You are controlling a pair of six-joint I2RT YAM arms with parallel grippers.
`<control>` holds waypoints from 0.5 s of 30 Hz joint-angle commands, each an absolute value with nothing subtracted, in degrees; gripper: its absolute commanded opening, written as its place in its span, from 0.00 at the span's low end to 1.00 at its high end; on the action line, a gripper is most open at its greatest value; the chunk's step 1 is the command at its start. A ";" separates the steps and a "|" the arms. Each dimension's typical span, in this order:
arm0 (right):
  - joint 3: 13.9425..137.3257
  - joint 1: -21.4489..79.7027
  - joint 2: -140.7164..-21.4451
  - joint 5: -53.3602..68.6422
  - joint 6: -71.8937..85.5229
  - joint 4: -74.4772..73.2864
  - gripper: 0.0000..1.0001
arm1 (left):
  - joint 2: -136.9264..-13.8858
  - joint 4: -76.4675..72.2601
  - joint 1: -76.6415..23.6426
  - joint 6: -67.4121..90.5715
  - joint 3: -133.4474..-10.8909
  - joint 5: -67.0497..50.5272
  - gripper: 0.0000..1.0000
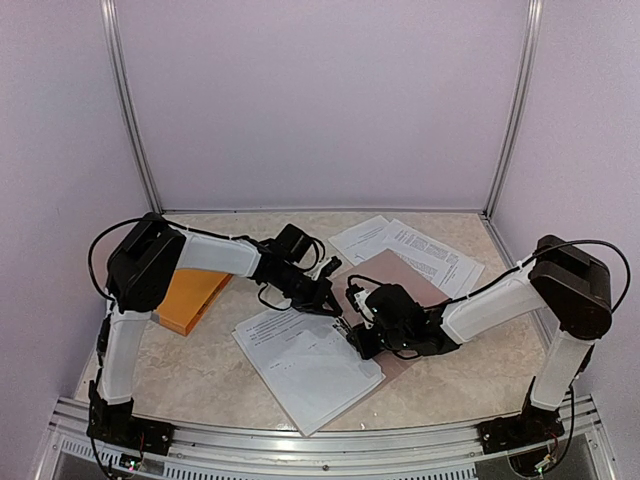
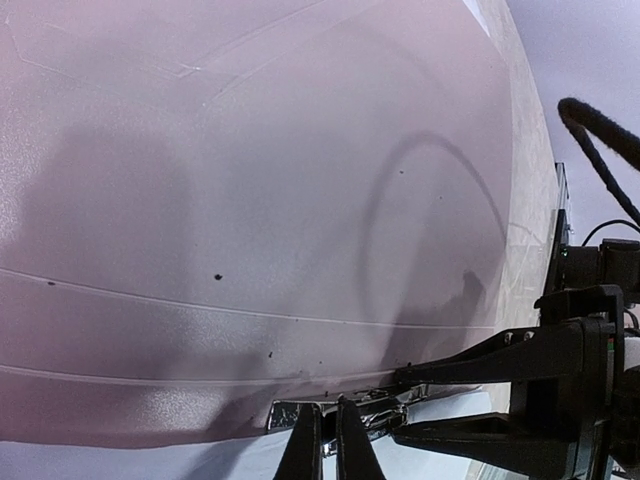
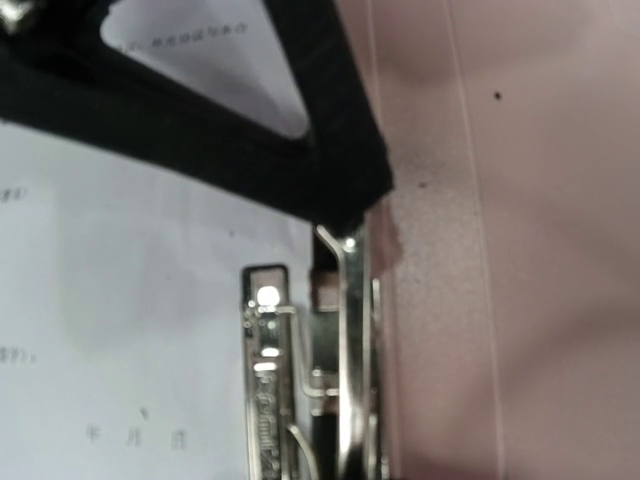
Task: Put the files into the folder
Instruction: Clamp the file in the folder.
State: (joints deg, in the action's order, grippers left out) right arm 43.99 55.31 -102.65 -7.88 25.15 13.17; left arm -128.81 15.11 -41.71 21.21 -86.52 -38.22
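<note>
Looking down: one pink folder (image 1: 400,272), files (image 1: 305,365) at six o'clock, a second batch (image 1: 410,248) at one. Left wrist: left claw (image 2: 322,445) pinched shut; right claw (image 2: 405,400) nips one metal clip (image 2: 290,412). Right wrist: clip between files and folder.

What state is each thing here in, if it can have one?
Folder: open, lying flat.
Metal clip: held by the right fingers.
Files: one stack beside the clip, others loose behind the folder.
Left fingers: shut, empty, tips at the clip.
Right fingers: shut on the metal clip.
Orange object: lying flat.
</note>
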 commanded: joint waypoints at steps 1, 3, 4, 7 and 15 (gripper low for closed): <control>41.94 54.50 -107.03 -8.67 25.84 2.04 0.23 | -138.26 32.96 -42.63 19.04 -82.13 -23.94 0.00; 42.09 54.50 -107.05 -8.64 25.84 1.98 0.23 | -139.00 33.97 -42.63 18.81 -82.69 -23.29 0.00; 42.10 54.50 -107.05 -8.63 25.84 2.02 0.23 | -139.48 34.21 -42.63 18.82 -82.82 -22.95 0.00; 41.91 54.49 -107.05 -8.72 25.92 1.92 0.23 | -140.12 34.74 -42.64 18.73 -83.03 -22.19 0.00; 42.31 54.55 -107.22 -8.70 25.60 1.56 0.23 | -141.53 36.02 -42.71 18.45 -83.96 -21.12 0.00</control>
State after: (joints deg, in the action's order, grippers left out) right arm 44.25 55.31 -102.65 -7.92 25.19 12.71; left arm -130.89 19.57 -41.63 21.15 -89.43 -38.15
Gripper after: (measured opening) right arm 0.230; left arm 0.008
